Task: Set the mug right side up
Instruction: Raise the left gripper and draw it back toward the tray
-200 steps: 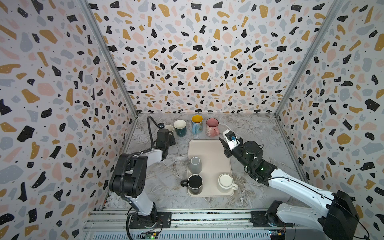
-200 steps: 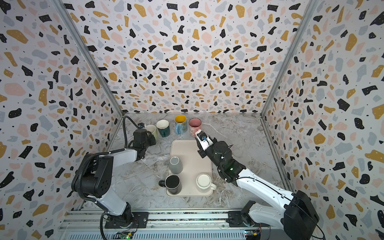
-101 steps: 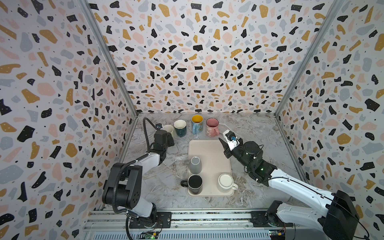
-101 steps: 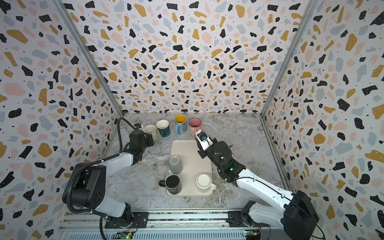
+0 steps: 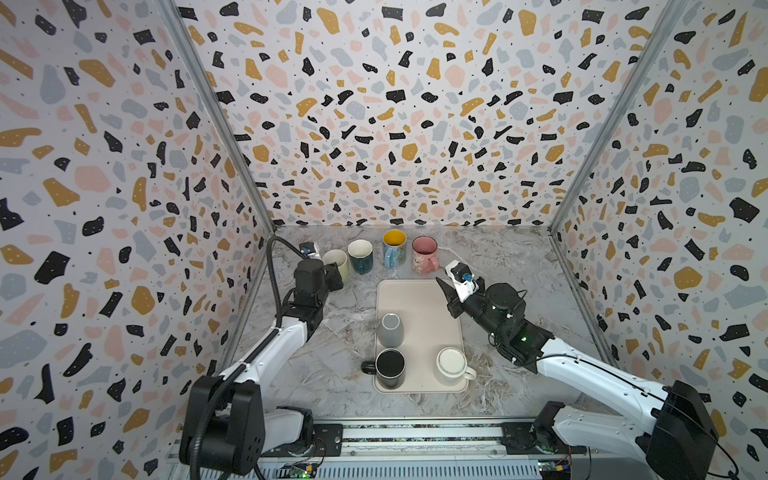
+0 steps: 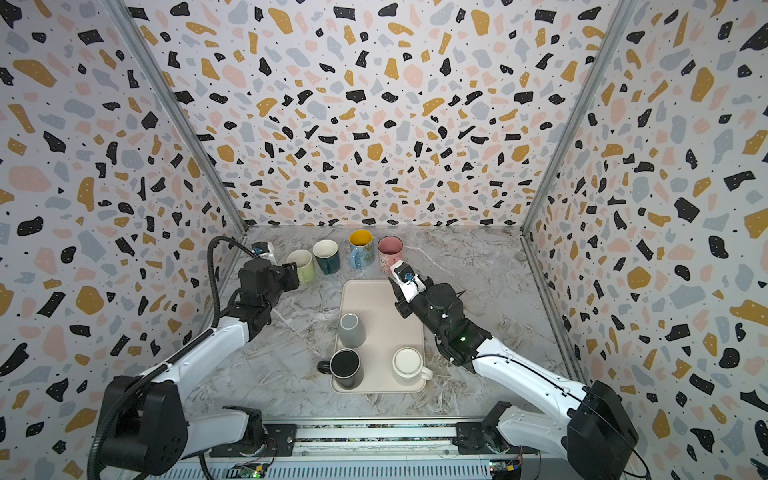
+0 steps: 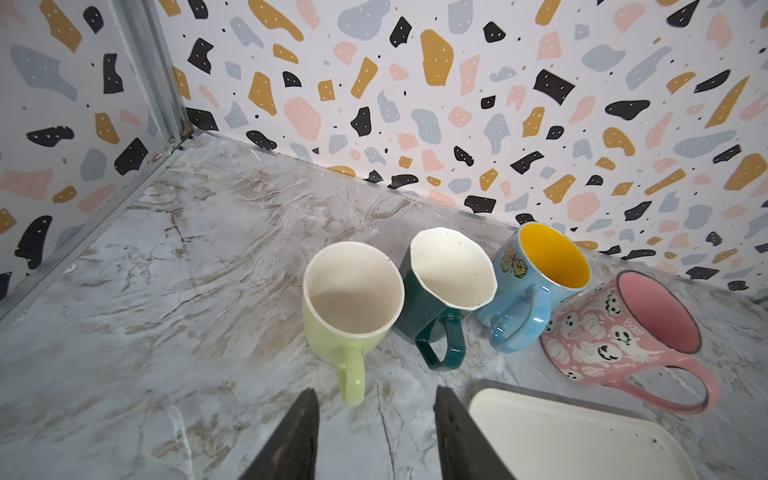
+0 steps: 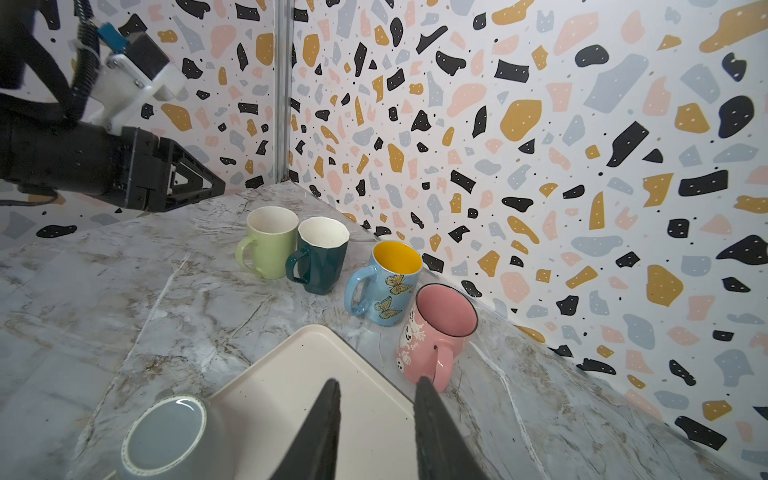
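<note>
Left gripper (image 7: pixel 376 390): jaws half open, empty, since the light green mug (image 7: pixel 349 299) directly ahead stands upright. Right gripper (image 8: pixel 377 380): narrowly open, empty, over the tray (image 8: pixel 291 374).

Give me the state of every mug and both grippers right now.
Light green mug: upright.
Dark green mug: upright.
Blue mug: upright.
Pink mug: upright.
Grey mug: upside down, on tray.
Black mug: on tray, looks upside down.
White mug: on tray, looks upside down.
Left gripper: open, empty.
Right gripper: open, empty.
</note>
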### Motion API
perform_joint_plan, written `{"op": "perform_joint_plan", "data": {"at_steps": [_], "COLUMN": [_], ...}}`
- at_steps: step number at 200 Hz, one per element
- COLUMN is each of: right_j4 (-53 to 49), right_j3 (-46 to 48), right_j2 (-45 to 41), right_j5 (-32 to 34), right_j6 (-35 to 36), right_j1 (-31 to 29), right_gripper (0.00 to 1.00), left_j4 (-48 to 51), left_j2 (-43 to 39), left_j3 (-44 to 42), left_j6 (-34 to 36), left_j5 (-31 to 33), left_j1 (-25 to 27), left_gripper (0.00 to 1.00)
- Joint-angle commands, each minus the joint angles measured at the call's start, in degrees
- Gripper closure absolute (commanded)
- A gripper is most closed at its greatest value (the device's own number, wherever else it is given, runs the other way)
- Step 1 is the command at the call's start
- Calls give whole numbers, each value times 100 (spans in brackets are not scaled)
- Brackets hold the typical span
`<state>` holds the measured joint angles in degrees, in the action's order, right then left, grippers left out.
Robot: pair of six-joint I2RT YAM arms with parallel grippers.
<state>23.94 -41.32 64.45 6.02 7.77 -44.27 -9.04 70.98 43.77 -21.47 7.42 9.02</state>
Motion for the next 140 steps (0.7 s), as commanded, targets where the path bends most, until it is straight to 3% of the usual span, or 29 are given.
{"op": "perform_joint_plan", "data": {"at_steps": [1, 33, 63, 96, 140], "right_j4": [-53, -64, -88, -76, -41], "right_j3": [21, 36, 45, 58, 115], "right_j2": [-136, -96, -50, -46, -82], "right_j5": [-98, -148, -209, -276, -332], "right_j6": [-150, -258, -333, -368, -386], "right_j1": [-20, -29, -29, -29, -29], "right_gripper": [67, 67, 67, 67, 66], "left_j4": [613, 1893, 2905, 2230, 2013], "left_j2": [-320, -404, -232, -166, -44], "left_j3": [440, 1152, 1527, 891, 625], "left_j6": [-118, -462, -914, -1856, -2630], "left_j5": [-190, -580, -1357, -3034, -3421], "left_j1": [-14, -14, -10, -14, -14], "left_gripper": [53, 51, 51, 51, 52]}}
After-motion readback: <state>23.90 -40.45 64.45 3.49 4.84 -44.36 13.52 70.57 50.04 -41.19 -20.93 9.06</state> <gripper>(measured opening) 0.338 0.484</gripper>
